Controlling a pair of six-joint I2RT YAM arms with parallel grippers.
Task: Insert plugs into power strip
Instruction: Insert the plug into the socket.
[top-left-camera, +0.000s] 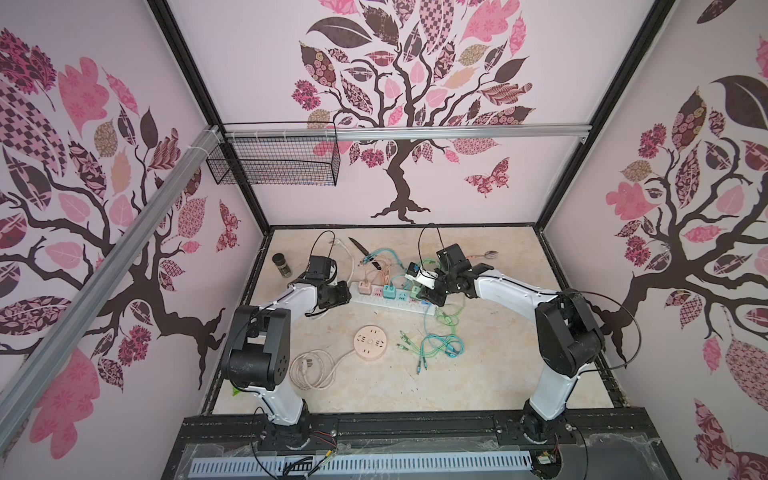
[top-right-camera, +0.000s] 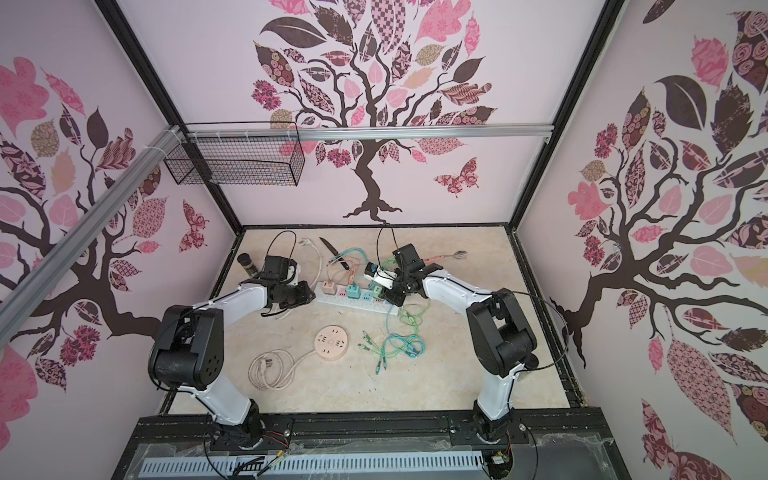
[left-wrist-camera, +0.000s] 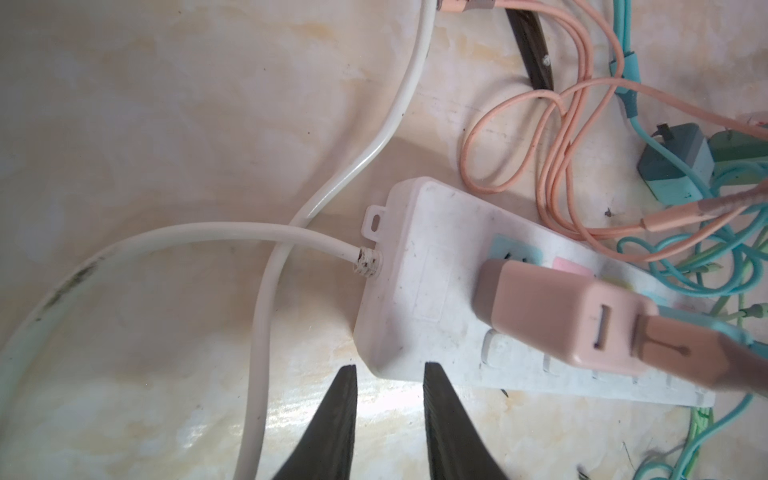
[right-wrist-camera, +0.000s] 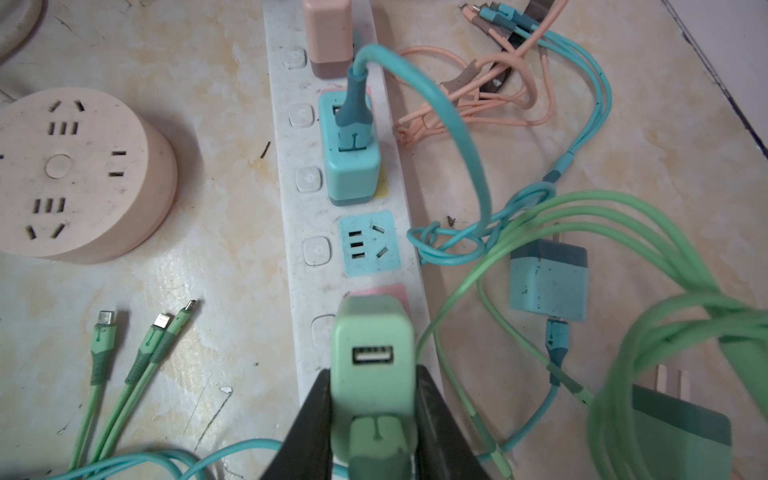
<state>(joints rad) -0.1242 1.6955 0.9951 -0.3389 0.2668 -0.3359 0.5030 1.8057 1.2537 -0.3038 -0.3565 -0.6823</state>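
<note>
Soft even light, blurred foreground.

In a top view the power strip (top-left-camera: 386, 306) lies mid-frame with plugs (top-left-camera: 390, 292) standing on it, a round socket (top-left-camera: 370, 343) below it, a jar (top-left-camera: 281, 265) to its upper left.

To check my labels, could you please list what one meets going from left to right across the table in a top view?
Dark jar → peach-pink plug → teal plug → mint green plug → spoon.

Robot lab booth: black frame (top-left-camera: 187, 66), decal walls (top-left-camera: 257, 62) (tree print), 2 bolted arms (top-left-camera: 286, 299)
</note>
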